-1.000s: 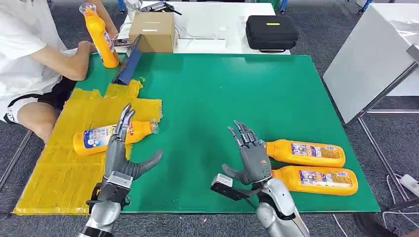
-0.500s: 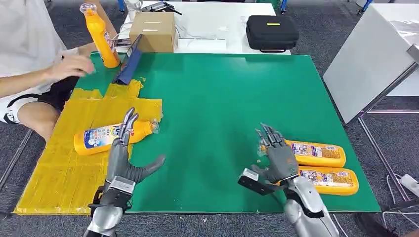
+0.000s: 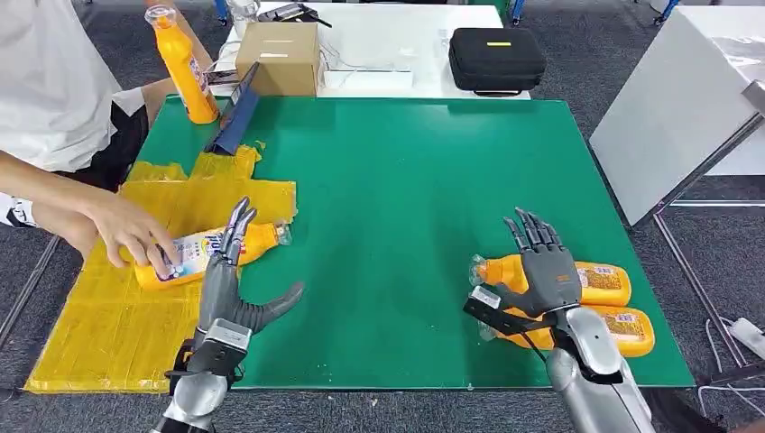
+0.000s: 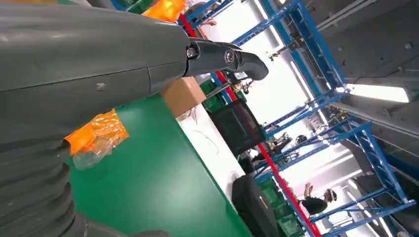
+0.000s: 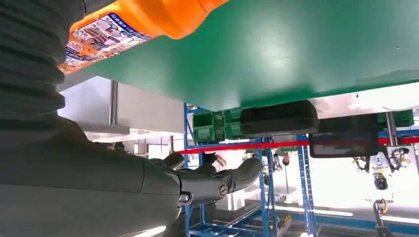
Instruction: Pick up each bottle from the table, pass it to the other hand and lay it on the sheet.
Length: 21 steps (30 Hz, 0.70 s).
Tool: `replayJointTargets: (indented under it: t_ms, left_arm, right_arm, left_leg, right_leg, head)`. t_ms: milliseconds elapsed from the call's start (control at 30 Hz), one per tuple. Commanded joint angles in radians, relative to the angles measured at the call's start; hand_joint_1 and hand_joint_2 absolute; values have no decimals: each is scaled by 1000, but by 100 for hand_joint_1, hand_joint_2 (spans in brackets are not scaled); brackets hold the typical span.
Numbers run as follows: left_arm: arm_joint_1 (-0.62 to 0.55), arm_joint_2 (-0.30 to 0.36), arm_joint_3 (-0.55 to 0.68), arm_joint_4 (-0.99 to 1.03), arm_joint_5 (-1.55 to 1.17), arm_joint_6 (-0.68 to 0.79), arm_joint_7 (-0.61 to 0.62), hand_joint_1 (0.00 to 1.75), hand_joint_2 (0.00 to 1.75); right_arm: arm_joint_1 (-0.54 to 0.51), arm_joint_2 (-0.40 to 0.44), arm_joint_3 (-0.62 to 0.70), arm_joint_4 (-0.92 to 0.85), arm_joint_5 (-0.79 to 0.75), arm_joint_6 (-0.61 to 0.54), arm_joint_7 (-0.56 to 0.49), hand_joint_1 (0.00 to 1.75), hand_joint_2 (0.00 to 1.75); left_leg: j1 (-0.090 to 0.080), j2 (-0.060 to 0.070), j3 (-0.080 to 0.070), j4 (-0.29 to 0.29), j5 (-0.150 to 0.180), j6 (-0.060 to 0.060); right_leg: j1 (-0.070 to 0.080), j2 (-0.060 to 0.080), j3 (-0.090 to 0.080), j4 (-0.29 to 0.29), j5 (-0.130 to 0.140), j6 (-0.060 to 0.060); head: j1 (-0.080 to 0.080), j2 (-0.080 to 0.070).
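Taking the green mat [image 3: 388,198] on the bench as the landmark: at its near edge the left hand [image 3: 227,280] is raised with fingers [image 3: 236,225] stretched straight toward the mat's far side and thumb out to the side, holding nothing. At the mat's near right corner the right hand [image 3: 539,271] hovers over two orange bottles, fingers spread apart and not closed on either; whether it touches them cannot be told. The nearer bottle [image 3: 613,327] lies flat along the mat's near edge, its long axis running left to right, cap end toward the mat's middle. The second bottle [image 3: 505,272] lies just behind it and parallel, its clear cap pointing the same way, the hand covering its middle. On the yellow sheet [image 3: 117,307] that covers the mat's left side, a third orange bottle [image 3: 257,239] lies on its side, long axis left to right and slightly slanted, clear cap pointing toward the mat's middle; a person's hand [image 3: 131,236] rests on its base end. At the mat's far left corner a fourth orange bottle [image 3: 183,68] stands upright, cap up, next to a dark blue flat object [image 3: 236,117]. Beyond the mat's far edge sit a cardboard box [image 3: 280,56] and a black case [image 3: 496,59] on a white table [image 3: 397,36].
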State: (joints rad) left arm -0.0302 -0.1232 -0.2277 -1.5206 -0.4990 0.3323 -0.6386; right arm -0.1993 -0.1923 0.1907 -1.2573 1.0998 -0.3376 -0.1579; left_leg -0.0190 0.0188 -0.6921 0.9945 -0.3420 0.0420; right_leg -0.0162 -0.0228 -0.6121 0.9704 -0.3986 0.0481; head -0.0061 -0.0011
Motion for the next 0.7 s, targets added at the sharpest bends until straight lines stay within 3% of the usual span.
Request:
replayJointTargets:
  t_ms: [33, 200, 400, 700]
  left_arm:
    - [-49, -9, -1, 94, 19, -3, -4, 0, 175]
    - [-51, -13, 15, 105, 37, 7, -13, 0, 175]
    - [-68, -6, 28, 114, 66, -15, -29, 0, 175]
    - [-93, -8, 26, 136, 78, -28, -33, 0, 175]
  right_arm:
    - [-65, -19, -35, 116, -5, 1, -7, 0, 175]
    - [-79, -41, -63, 149, -15, 25, -27, 0, 175]
    - [-138, -202, -14, 238, -23, 179, -101, 0, 175]
    - [-183, -222, -22, 342, -31, 207, -98, 0, 175]
  left_leg:
    - [2, -1, 6, 1, -3, -4]
    - [1, -1, 6, 0, -3, -3]
    - [0, -2, 2, 0, -1, -1]
    - [0, -2, 4, 0, -1, -2]
  right_leg:
    - [1, 2, 6, 0, -2, -2]
    - [1, 2, 6, -1, -2, -2]
    - [0, 0, 3, 0, 0, -1]
    - [0, 1, 6, -1, -1, -1]
  head:
    - [0, 0]
    - [0, 0]
    - [0, 0]
    - [0, 0]
